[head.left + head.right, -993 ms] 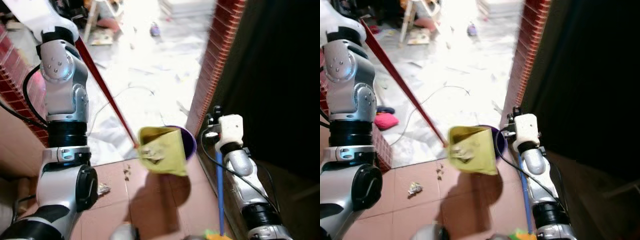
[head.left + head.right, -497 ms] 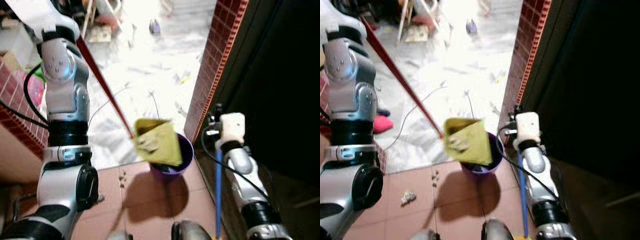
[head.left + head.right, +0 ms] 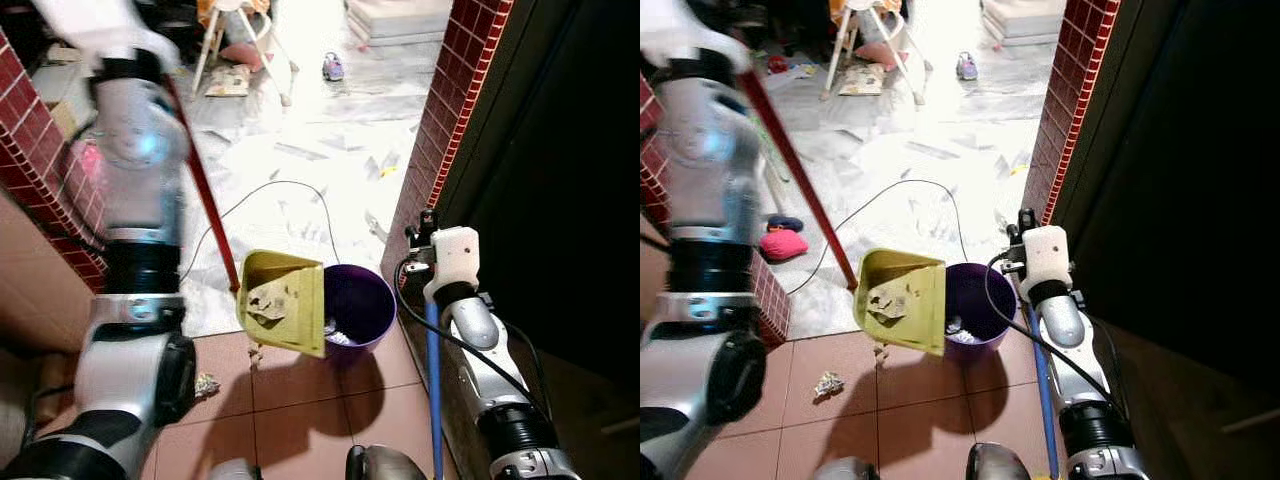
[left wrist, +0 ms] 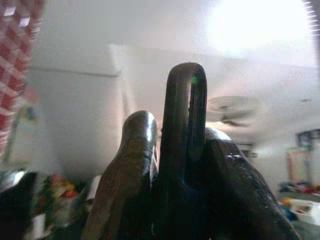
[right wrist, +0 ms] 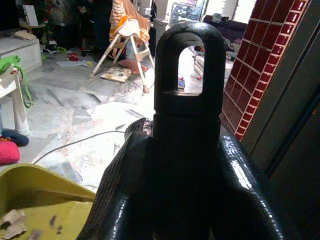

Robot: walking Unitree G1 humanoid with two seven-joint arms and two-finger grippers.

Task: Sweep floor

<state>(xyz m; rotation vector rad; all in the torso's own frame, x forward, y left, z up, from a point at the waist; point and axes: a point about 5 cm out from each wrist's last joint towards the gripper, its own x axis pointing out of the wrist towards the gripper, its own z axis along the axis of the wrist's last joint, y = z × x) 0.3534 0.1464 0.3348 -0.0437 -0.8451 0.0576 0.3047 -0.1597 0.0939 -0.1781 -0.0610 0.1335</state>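
I'm tipping the yellow plastic dustpan (image 3: 283,302) of scraps over the round purple bin (image 3: 358,305), left tool (image 4: 182,165) clenched on its red handle (image 3: 205,185), right tool (image 5: 185,150) gripping the blue broomstick (image 3: 433,390); next, tilt steeper.

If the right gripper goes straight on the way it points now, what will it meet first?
Probably nothing close: the right gripper, shut on the blue handle's black end, points past the yellow dustpan towards open floor. The white high chair stands far beyond; depth is unclear.
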